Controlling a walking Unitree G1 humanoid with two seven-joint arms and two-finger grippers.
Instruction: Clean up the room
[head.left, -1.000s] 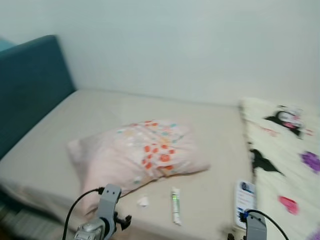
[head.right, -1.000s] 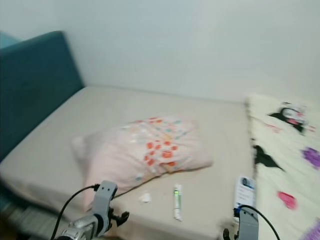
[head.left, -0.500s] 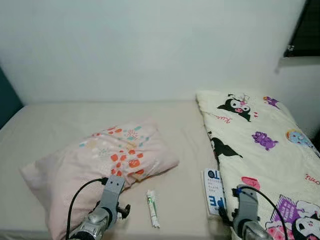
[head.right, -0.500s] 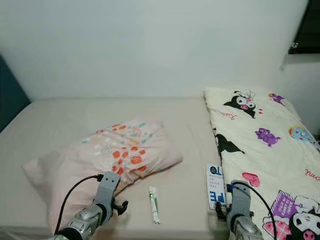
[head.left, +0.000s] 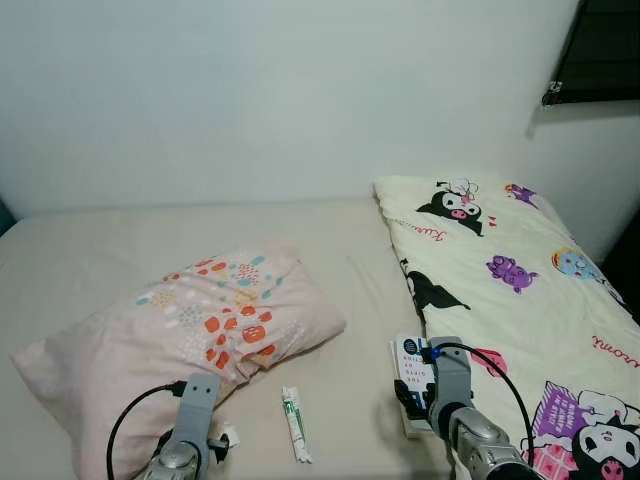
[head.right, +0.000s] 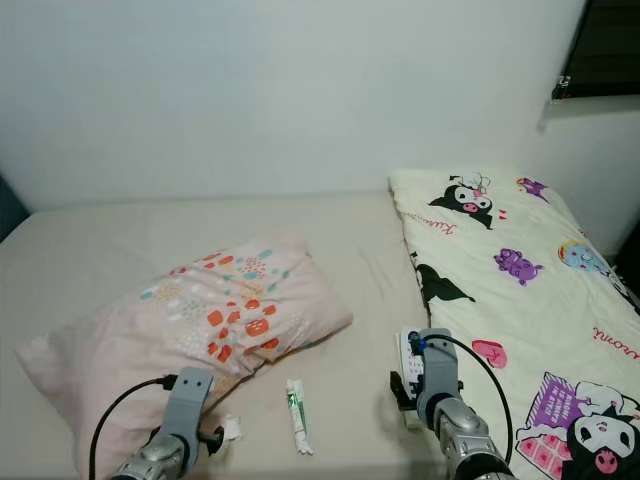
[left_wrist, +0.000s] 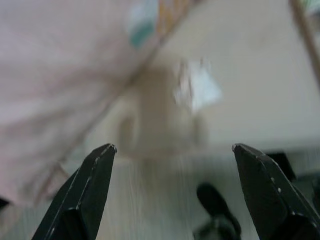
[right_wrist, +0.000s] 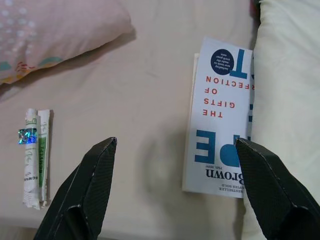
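Observation:
A pink pillow (head.left: 185, 335) with coloured dots lies askew on the beige mattress (head.left: 120, 240). Near the mattress's front edge lie a white tube with green print (head.left: 294, 438) and a small crumpled white scrap (head.right: 232, 428). A white and blue book (right_wrist: 222, 117) lies against the edge of the cartoon-print blanket (head.left: 520, 300). My left gripper (left_wrist: 172, 147) is open, low at the bed's front edge, close to the scrap (left_wrist: 196, 87) and the pillow's corner. My right gripper (right_wrist: 175, 142) hangs open right at the book, holding nothing.
A white wall runs behind the bed, with a dark window (head.left: 605, 50) at the upper right. The blanket covers the bed's right part. Wood floor (left_wrist: 165, 200) with a dark object (left_wrist: 215, 205) lies below the bed's front edge.
The camera has swung right, so the teal headboard has almost left the picture and more blanket shows. My right arm has come forward beside the book. The left arm sits about as high as before.

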